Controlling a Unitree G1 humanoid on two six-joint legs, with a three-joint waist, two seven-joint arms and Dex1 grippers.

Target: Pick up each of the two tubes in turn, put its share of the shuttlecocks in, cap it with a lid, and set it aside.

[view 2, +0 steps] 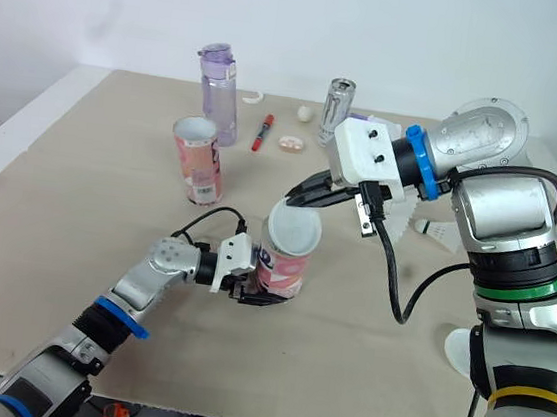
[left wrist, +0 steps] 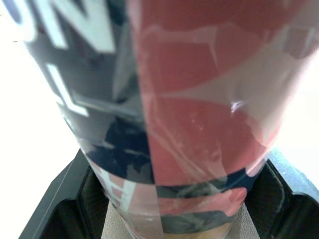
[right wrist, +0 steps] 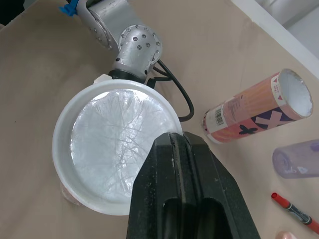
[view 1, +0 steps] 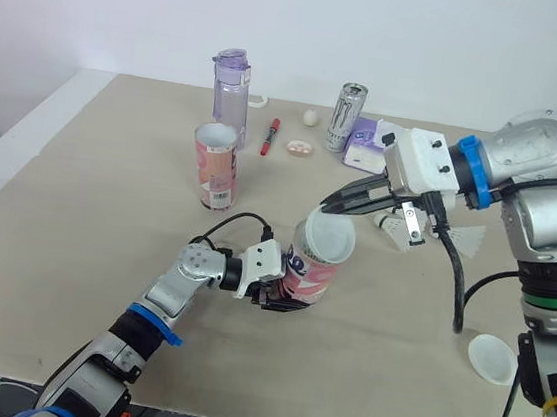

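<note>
White lid [view 1: 331, 238] in left eye view, pinched by its rim in right pincer [view 1: 329, 207], tilted over the mouth of pink tube [view 1: 309, 272], mid-desk toward near edge. Left pincer [view 1: 274, 293] clamps tube's base. Left wrist view: tube wedged between both fingers [left wrist: 60, 199], grip low. Right wrist view: pincer holds lid's edge alone. Risk: lid seats crooked or slips, and a downward push could lever tube from its low grip.

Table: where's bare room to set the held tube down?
Widest bare patch: table left of the standing tube. Also the front strip between the held tube and loose lid. Crowded: back edge, bottle to can; shuttlecocks by the right claw.
</note>
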